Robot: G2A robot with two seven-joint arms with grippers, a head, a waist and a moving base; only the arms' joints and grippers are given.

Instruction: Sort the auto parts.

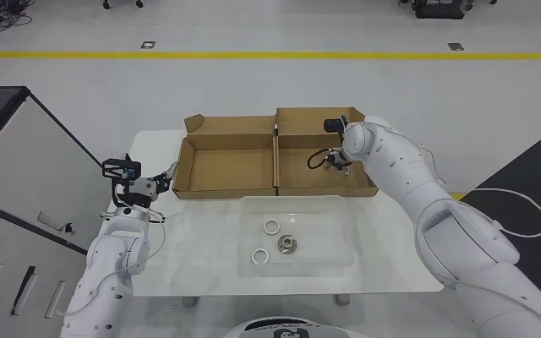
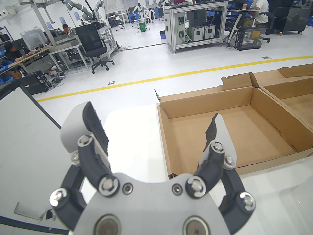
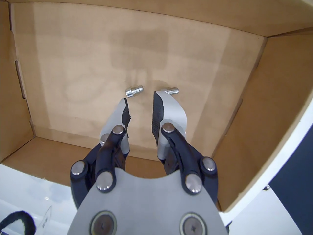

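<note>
Two cardboard boxes sit side by side at the table's back, the left box (image 1: pixel 224 160) and the right box (image 1: pixel 323 160). My right gripper (image 3: pixel 140 96) hangs open above the right box's floor (image 3: pixel 85 62), where two short silver bolts lie: one bolt (image 3: pixel 133 91) just past the fingertips, the other bolt (image 3: pixel 171 91) partly hidden behind a finger. A clear tray (image 1: pixel 338 262) near the front holds two white rings (image 1: pixel 272 226) (image 1: pixel 260 256) and a metal flanged part (image 1: pixel 287 245). My left gripper (image 2: pixel 156 123) stands open with nothing in it, at the table's left side beside the left box (image 2: pixel 220 123).
A grey slanted panel (image 1: pixel 42 160) stands off the table's left edge. The left box's floor is bare. The white table (image 1: pixel 203 253) has open surface between the tray and my left arm.
</note>
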